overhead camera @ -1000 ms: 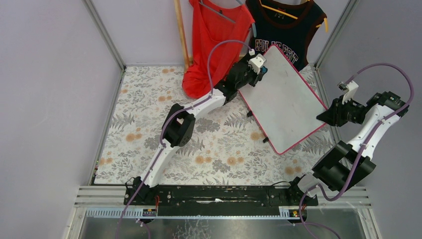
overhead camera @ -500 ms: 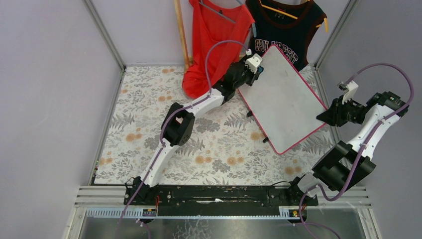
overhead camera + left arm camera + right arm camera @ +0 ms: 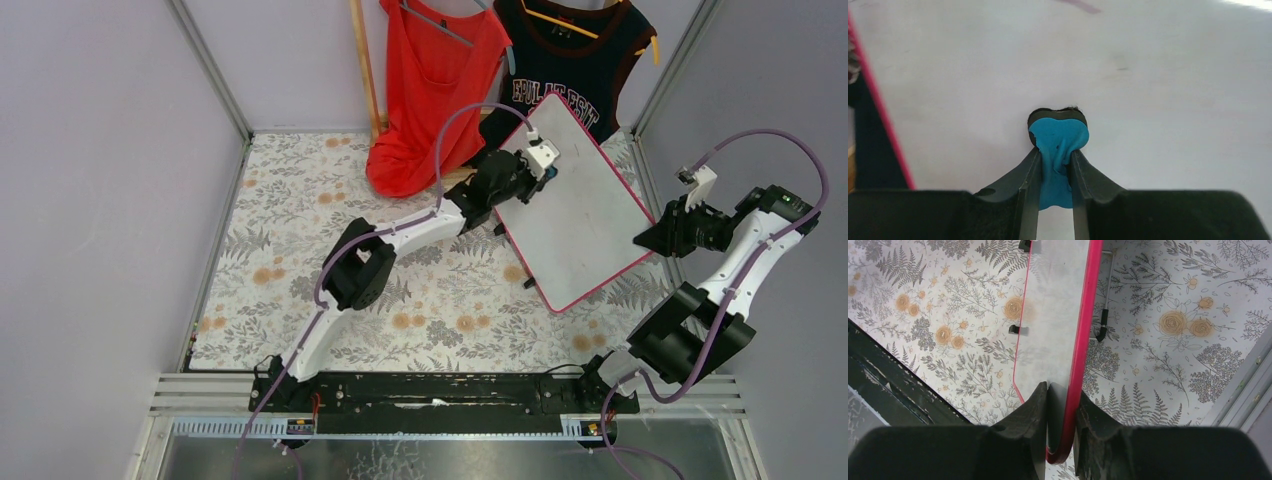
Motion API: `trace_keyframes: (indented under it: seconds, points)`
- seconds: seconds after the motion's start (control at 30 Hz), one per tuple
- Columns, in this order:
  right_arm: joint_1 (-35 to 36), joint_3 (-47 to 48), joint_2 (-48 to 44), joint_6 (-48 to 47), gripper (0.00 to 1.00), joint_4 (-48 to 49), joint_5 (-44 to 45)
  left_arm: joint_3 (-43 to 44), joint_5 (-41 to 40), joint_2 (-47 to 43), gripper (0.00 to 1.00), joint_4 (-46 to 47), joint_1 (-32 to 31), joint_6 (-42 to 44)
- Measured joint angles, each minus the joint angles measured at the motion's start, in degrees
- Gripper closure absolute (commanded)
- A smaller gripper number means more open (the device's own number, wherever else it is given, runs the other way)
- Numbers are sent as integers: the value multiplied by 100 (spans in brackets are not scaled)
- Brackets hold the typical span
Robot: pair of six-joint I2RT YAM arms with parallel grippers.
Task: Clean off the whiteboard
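Note:
The whiteboard [image 3: 585, 205], white with a thin pink-red frame, stands tilted at the right of the table. My right gripper [image 3: 650, 238] is shut on its right edge; the wrist view shows the red frame [image 3: 1083, 340] clamped between the jaws. My left gripper [image 3: 545, 160] is shut on a small blue eraser [image 3: 1058, 145] and presses it against the board's upper part [image 3: 1148, 75]. The board's face looks blank apart from a faint mark near the top [image 3: 1080, 6].
A red top [image 3: 430, 70] and a dark printed top [image 3: 575, 60] hang at the back behind the board. A wooden pole [image 3: 365, 65] leans at the back. The floral tablecloth [image 3: 300, 230] covers the table. Metal posts stand at both back corners.
My left gripper has moved right and down along the board with the eraser, from its upper left edge onto its face. The board has tilted slightly. The right arm has barely moved.

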Motion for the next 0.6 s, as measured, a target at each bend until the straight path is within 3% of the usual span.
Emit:
trace_keyframes:
  seconds: [0.6]
  points:
    - [46, 26, 35, -35, 100, -4, -85, -1086, 935, -605, 100, 424, -1150, -693]
